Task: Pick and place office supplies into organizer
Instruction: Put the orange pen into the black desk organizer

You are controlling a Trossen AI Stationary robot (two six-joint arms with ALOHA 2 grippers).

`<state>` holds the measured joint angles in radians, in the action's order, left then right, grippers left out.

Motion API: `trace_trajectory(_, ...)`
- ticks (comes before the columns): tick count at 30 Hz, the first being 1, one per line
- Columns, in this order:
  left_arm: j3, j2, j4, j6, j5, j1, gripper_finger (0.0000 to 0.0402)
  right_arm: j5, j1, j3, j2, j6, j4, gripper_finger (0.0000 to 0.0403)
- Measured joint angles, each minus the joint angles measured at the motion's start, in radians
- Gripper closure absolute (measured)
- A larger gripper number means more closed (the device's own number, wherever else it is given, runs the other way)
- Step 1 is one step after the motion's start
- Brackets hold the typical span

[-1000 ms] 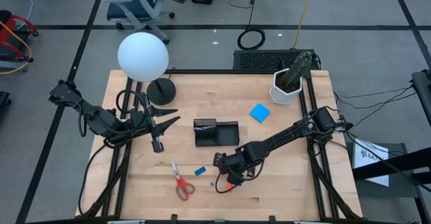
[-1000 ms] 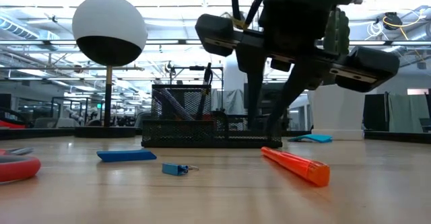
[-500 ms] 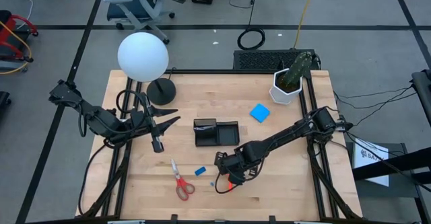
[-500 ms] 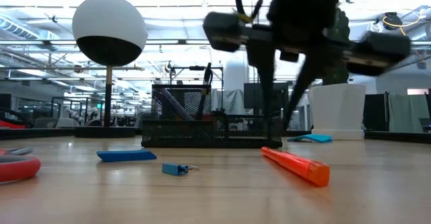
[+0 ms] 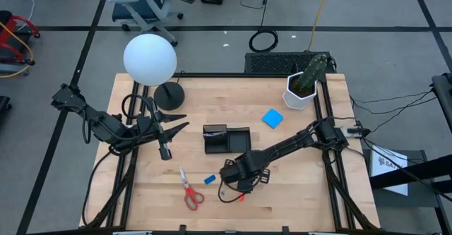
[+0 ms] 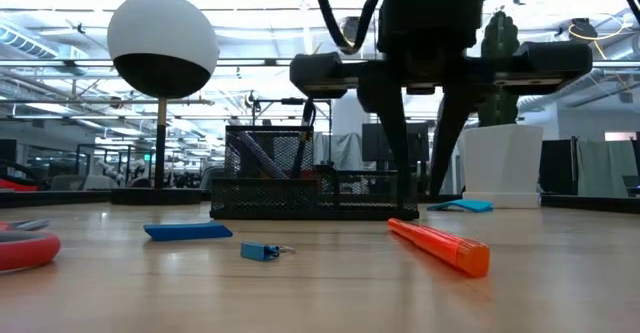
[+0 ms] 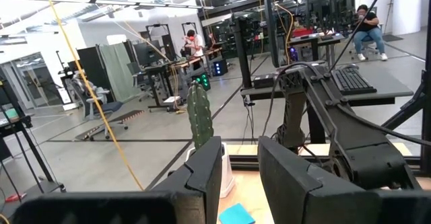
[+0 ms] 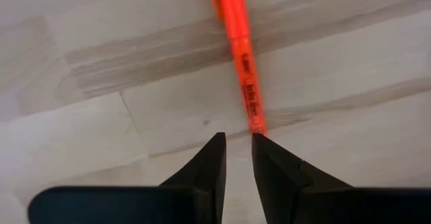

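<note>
Hovering Over the Red Pen With a Narrow Gap

Spreading across the bench [image 5: 296, 200], from big to small: the white globe lamp [image 5: 150, 58] and potted cactus [image 5: 305, 83] at the back, then the black organizer [image 5: 227, 139] mid-bench.

The left claw [image 5: 173, 125] waits beside the lamp base, fingers narrowly parted and holding nothing.

The right claw [image 8: 237, 158] hangs point-down over the red pen [image 8: 240, 56], fingers only narrowly apart, empty; the pen's end lies just beyond the tips.

Red scissors [image 5: 189, 190], a blue note pad [image 5: 272, 118] and a small blue eraser [image 5: 210, 179] lie loose on the bench.

Risk: with so slim a gap, the descending tips could land on the pen and roll it away.
</note>
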<state>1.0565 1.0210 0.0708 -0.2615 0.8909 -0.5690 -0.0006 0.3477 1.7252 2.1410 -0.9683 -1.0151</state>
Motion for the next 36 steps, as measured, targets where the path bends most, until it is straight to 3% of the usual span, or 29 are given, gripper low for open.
trace_trajectory(6, 0.000, 0.000, 0.000, 0.000, 0.000, 0.000, 0.0298, -0.002, 0.000, 0.001, 0.000, -0.062, 0.040, 0.0331)
trace_trajectory(14, 0.000, 0.000, 0.000, 0.000, 0.000, 0.000, 0.0298, -0.005, 0.001, 0.001, 0.000, -0.117, 0.095, 0.0281)
trace_trajectory(18, 0.000, 0.000, 0.000, 0.000, 0.000, 0.000, 0.0298, -0.062, 0.002, 0.001, 0.000, -0.127, 0.152, 0.0266)
trace_trajectory(36, 0.000, 0.000, 0.000, 0.000, 0.000, 0.000, 0.0298, -0.083, 0.034, -0.036, 0.000, -0.151, 0.167, 0.0272)
